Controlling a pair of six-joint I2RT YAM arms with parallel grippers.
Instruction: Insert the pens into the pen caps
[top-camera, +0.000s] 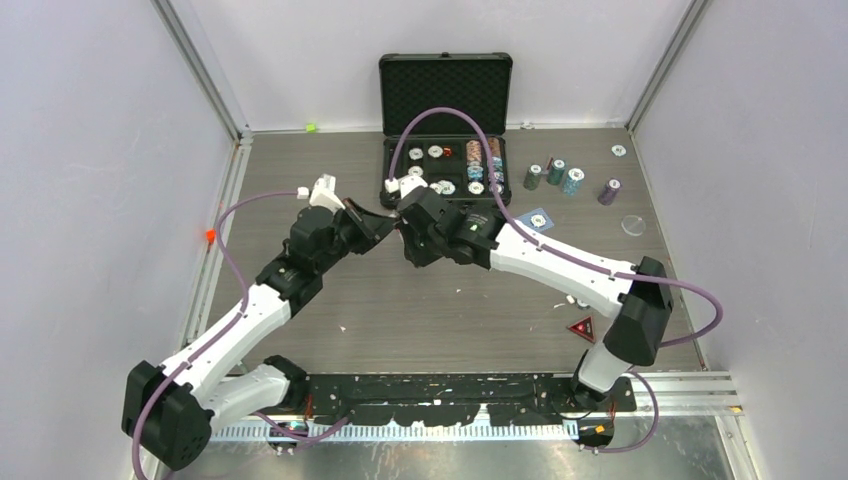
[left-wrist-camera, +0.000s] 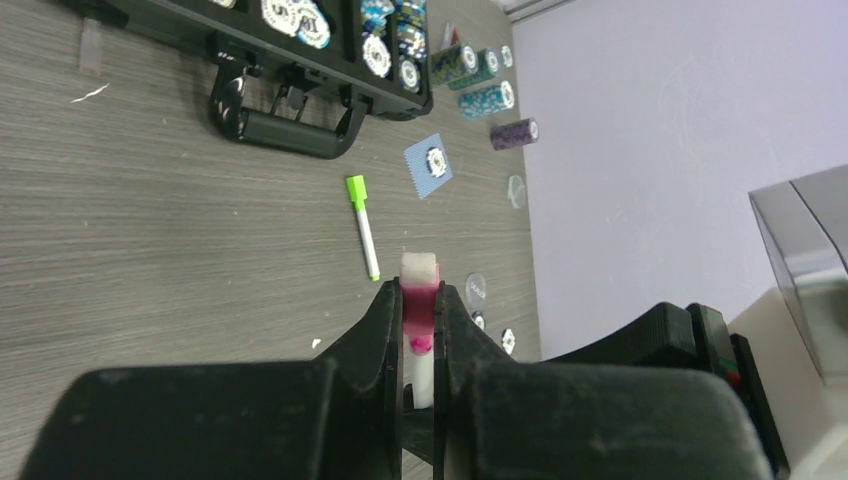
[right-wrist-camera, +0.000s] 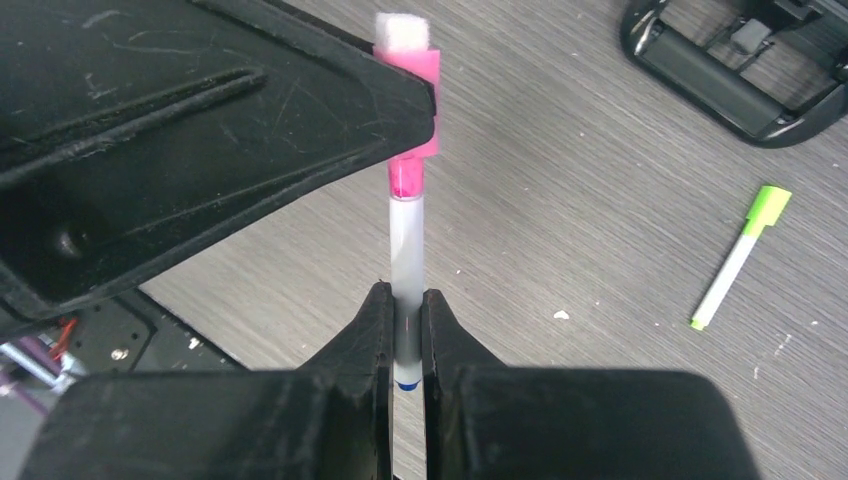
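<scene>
Just beyond the right pincer (right-wrist-camera: 405, 300): open black poker-chip case (top-camera: 445, 95) on grey tabletop (top-camera: 420, 310), chips in its tray. Farther right of the pincer: four loose chip stacks (top-camera: 556, 172), blue card (top-camera: 537, 217), clear disc (top-camera: 634, 225). Nearer the tabletop's front edge, well right: red triangular token (top-camera: 582, 328).

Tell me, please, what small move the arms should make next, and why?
Probably press the pen a little farther into the pink cap, along its own axis. The right gripper is shut on the barrel and the left gripper on the cap. The two line up, but a pink neck shows between barrel and cap, so the pen looks not fully seated.
</scene>
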